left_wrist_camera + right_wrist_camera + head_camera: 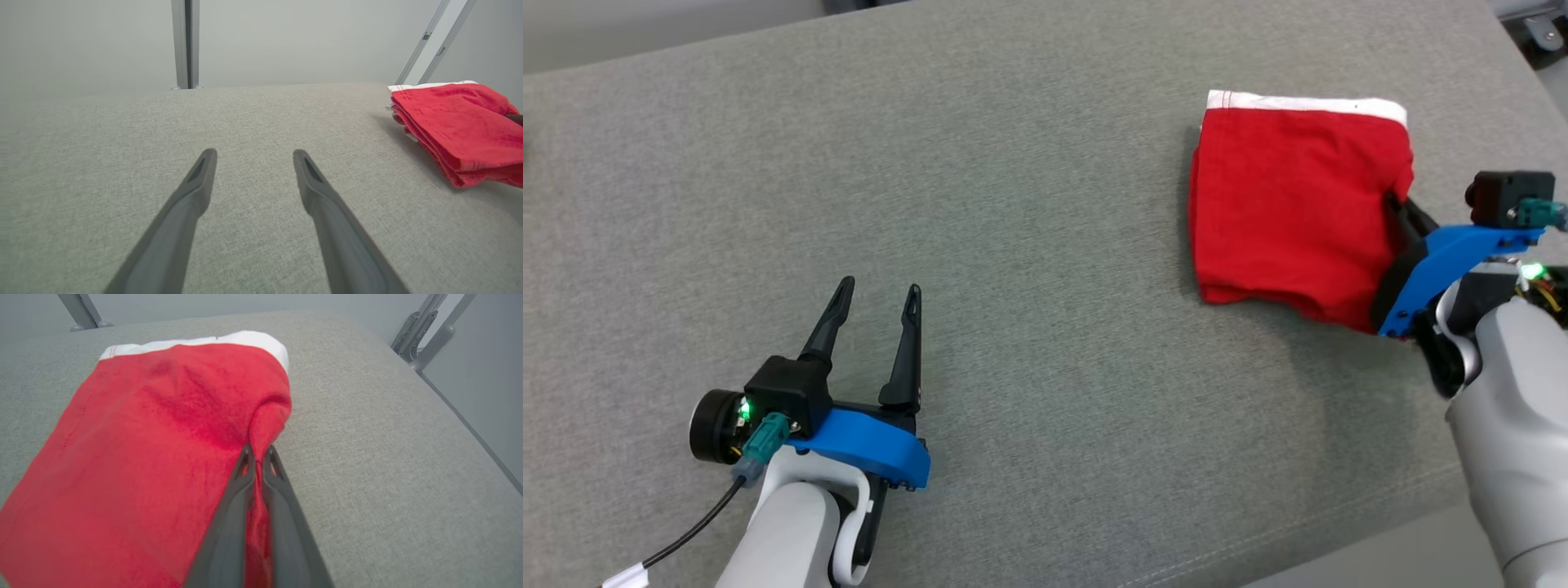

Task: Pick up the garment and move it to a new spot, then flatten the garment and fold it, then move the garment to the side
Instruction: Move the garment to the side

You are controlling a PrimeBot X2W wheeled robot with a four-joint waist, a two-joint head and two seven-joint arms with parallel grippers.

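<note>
The garment (1290, 204) is red with a white band along its far edge, folded into a compact rectangle at the right of the grey padded surface (1013, 163). My right gripper (256, 451) is shut on the garment's (135, 457) right edge, pinching a raised ridge of red cloth between its fingers. In the head view that gripper (1398, 204) reaches in from the right, its fingertips hidden by the cloth. My left gripper (880, 292) rests open at the lower left, far from the garment, nothing between its fingers. The left wrist view has the garment (457, 126) at the far right, layered edges toward me.
The padded surface's right edge (461, 416) runs close beside the garment, with metal frame legs (421, 330) beyond it. A metal post (186, 43) stands behind the far edge. Bare surface spreads across the middle and left.
</note>
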